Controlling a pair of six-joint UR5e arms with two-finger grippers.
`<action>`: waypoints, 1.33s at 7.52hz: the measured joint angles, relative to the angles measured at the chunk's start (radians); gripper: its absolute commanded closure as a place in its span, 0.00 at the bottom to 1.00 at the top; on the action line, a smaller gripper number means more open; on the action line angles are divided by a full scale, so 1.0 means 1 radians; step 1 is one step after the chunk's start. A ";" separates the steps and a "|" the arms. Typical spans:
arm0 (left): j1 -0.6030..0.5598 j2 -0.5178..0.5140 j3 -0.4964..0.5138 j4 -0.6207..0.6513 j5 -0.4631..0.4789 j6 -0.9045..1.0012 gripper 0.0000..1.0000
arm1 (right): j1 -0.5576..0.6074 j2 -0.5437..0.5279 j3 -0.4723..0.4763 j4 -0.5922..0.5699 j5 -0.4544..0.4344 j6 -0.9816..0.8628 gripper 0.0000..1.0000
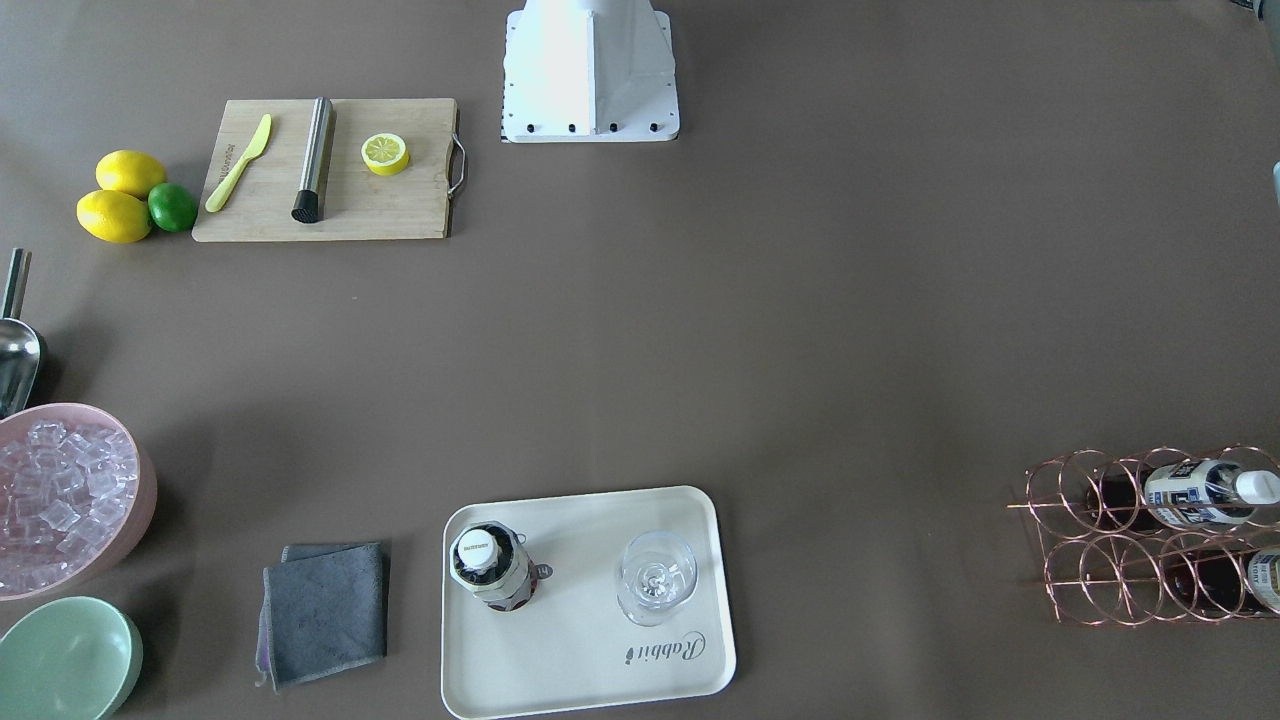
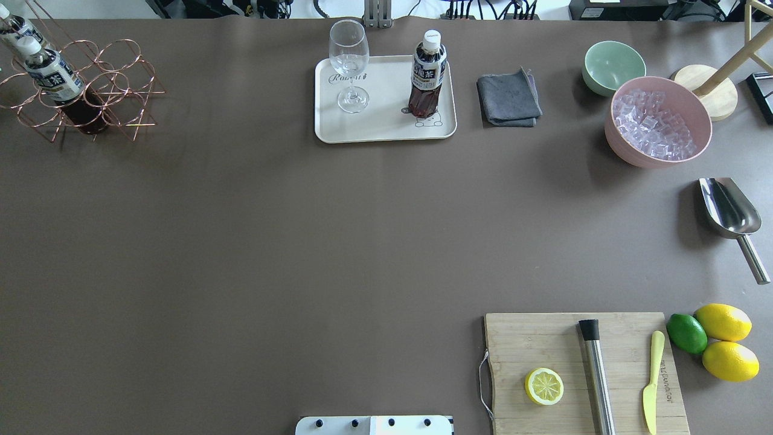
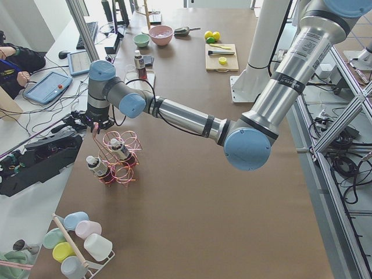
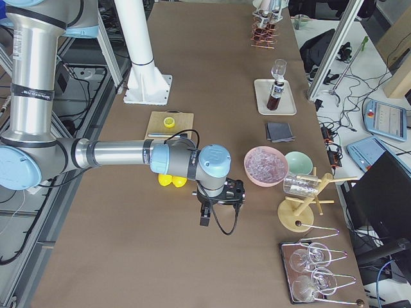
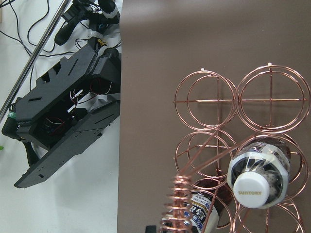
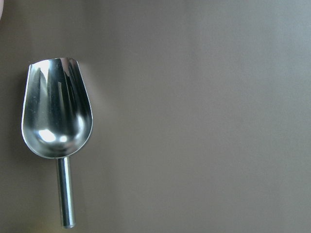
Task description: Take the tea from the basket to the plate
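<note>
Left tool (image 3: 95, 126) and right tool (image 4: 207, 215) each point down at far reach, jaw state unclear.

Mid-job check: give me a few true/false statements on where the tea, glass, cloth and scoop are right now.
1. A tea bottle stands upright on the tray. True.
2. The basket is empty. False: two bottles sit in it.
3. The glass lies on its side. False: it stands upright on the tray.
4. The scoop lies outside the pink bowl. True.
5. The cloth lies on the tray. False: it lies beside the tray, off it.
</note>
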 measured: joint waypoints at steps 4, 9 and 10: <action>-0.001 0.005 -0.003 -0.001 0.003 -0.028 0.02 | 0.003 -0.013 -0.001 0.001 0.000 0.000 0.00; -0.001 0.012 -0.019 -0.001 0.002 -0.039 0.02 | 0.003 -0.015 -0.002 0.003 0.001 -0.001 0.00; -0.002 0.030 -0.056 0.005 0.000 -0.039 0.02 | 0.003 -0.015 -0.002 0.003 0.002 -0.001 0.00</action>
